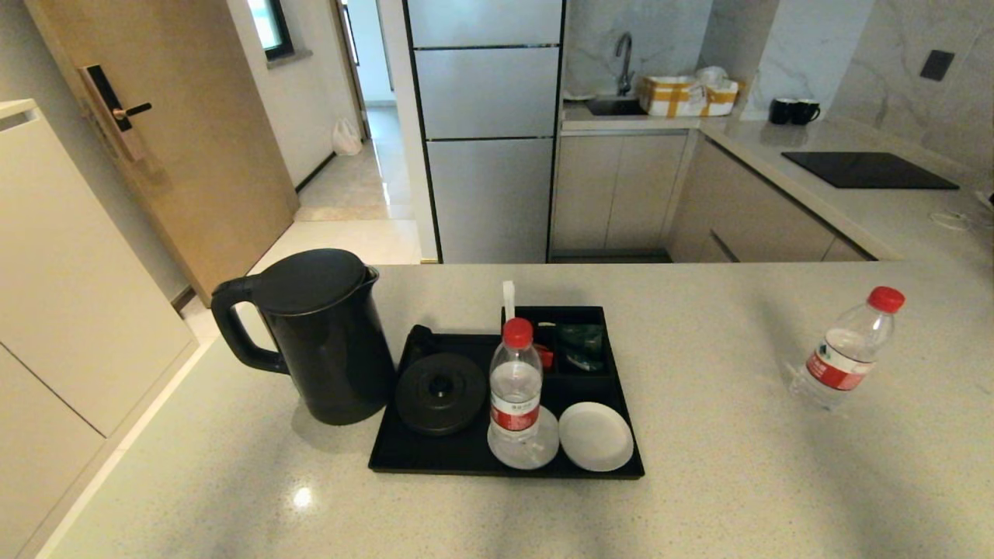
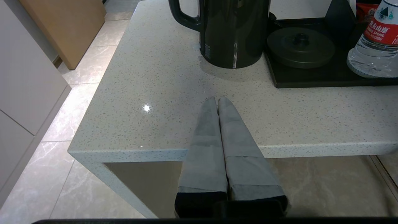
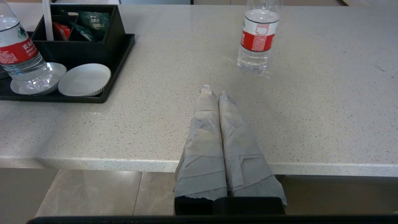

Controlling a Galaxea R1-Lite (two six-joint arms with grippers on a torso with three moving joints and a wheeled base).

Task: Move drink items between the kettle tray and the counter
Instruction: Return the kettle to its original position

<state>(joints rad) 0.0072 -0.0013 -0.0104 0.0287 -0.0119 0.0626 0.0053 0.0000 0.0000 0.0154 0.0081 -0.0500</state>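
Tray bottle (image 2: 377,37), red label: white Chinese characters, "SPRING" and "550ml" beneath. Worktop bottle (image 3: 258,34) at 3 o'clock: label print unreadable.

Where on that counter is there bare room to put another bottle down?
The widest bare stretch of counter lies between the kettle tray and the lone bottle at the right. The near strip along the front edge is bare too. It is crowded on the tray: a bottle, two saucers, the kettle base, with the kettle close alongside.
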